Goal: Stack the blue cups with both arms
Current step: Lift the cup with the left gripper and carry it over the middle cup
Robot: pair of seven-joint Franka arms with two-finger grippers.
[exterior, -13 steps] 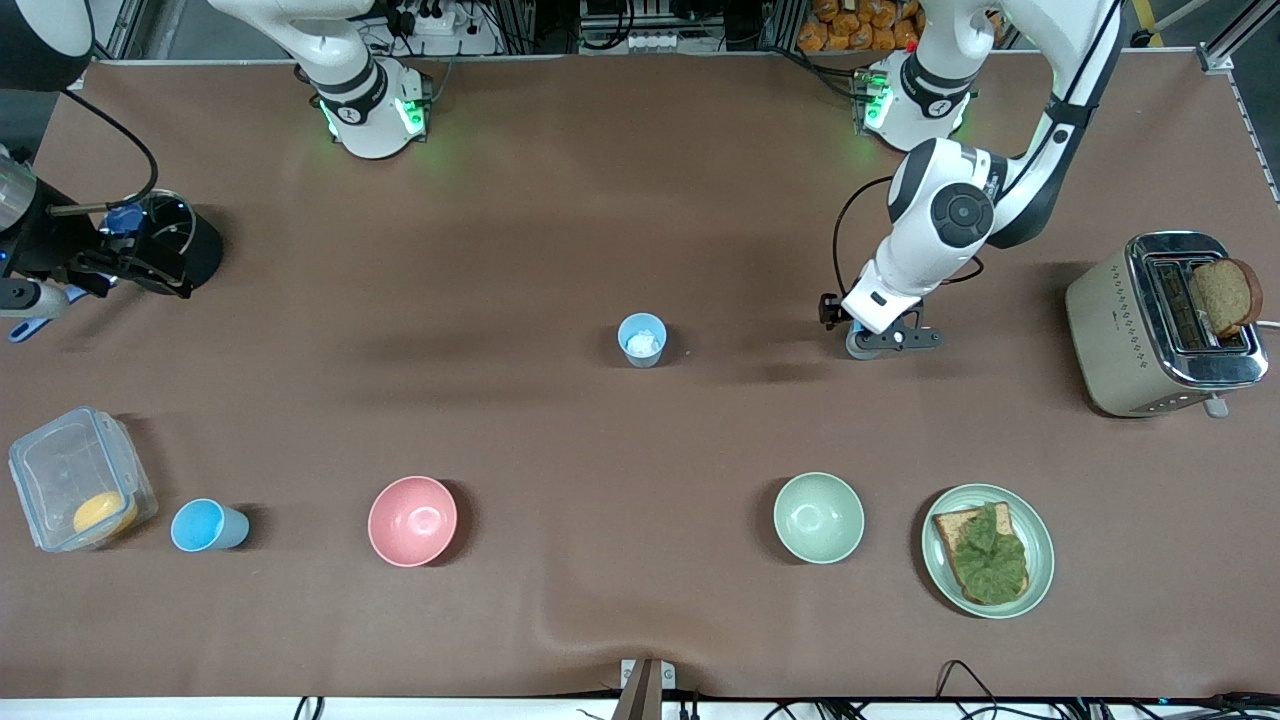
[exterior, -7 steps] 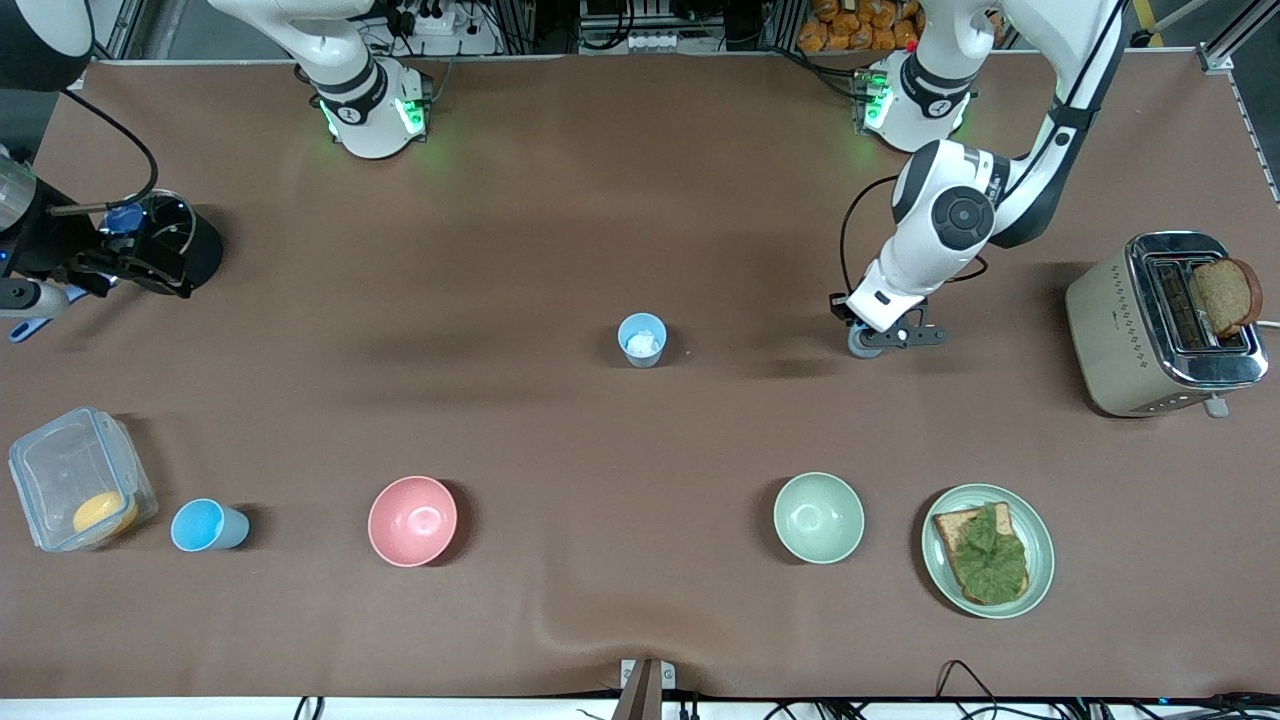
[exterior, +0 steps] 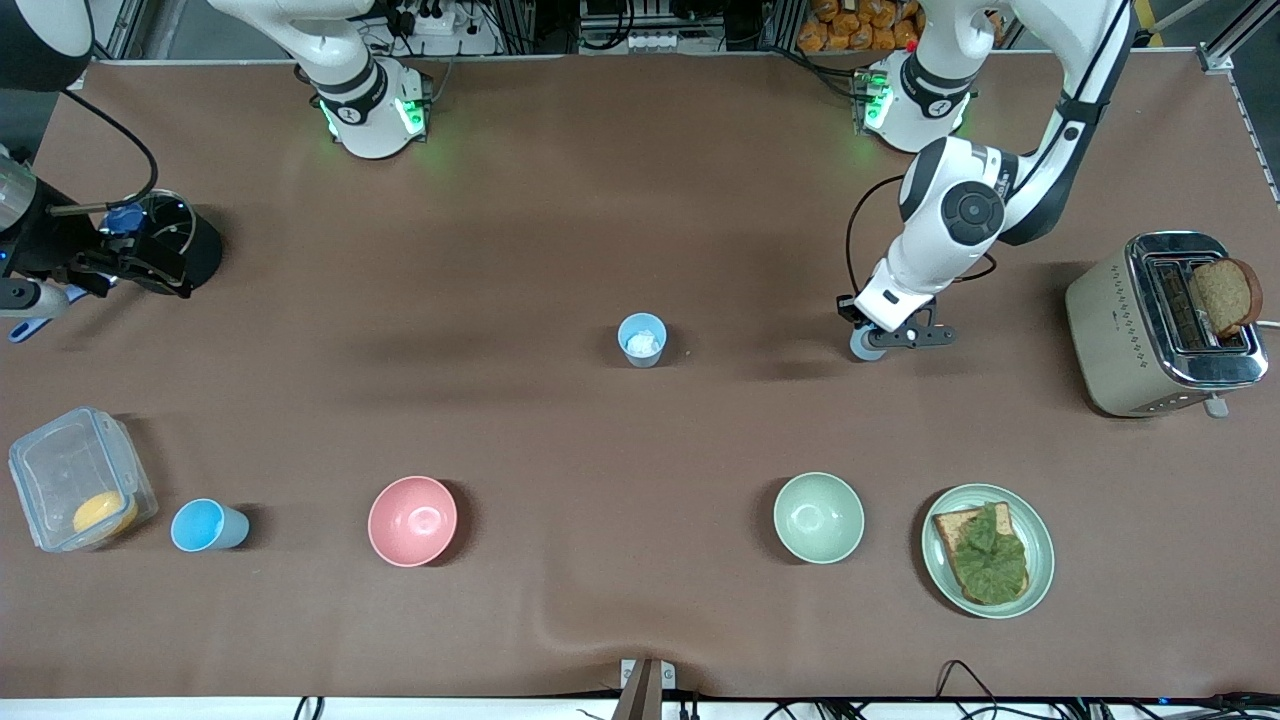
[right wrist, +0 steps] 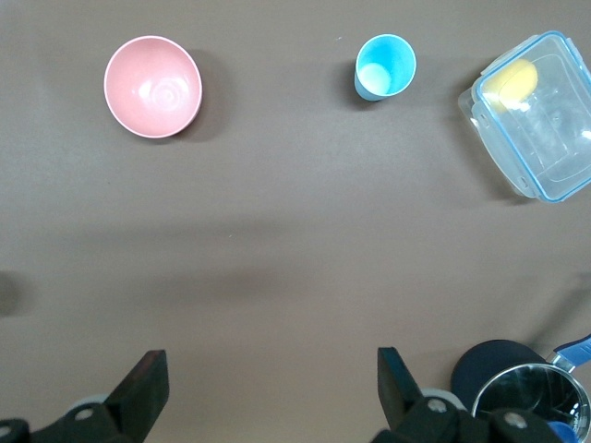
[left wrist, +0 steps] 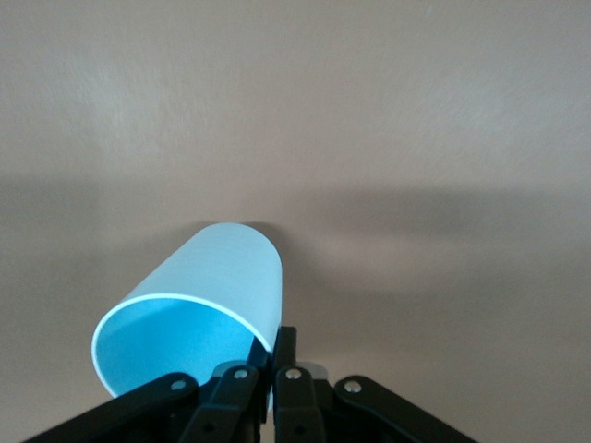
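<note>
Since the earlier frame, the left gripper (exterior: 872, 342), clamped on a blue cup's (left wrist: 199, 300) rim, has drifted slightly toward the toaster (exterior: 1160, 325). Transport toward the lump-filled cup (exterior: 641, 340) should be kept level. The right gripper (right wrist: 268, 388) waits, fingers spread.

A matt brown cloth-like table cover (exterior: 560, 220) is lying slightly rippled at the lower centre of the front view. The blue cups (exterior: 641, 339) (exterior: 207, 525) (left wrist: 199, 300) are looking like smooth plastic with a soft sheen, and the toaster (exterior: 1160, 325) at the right edge is gleaming with polished metal around cream sides. The box (exterior: 78, 478) at lower left is showing clear glossy plastic
</note>
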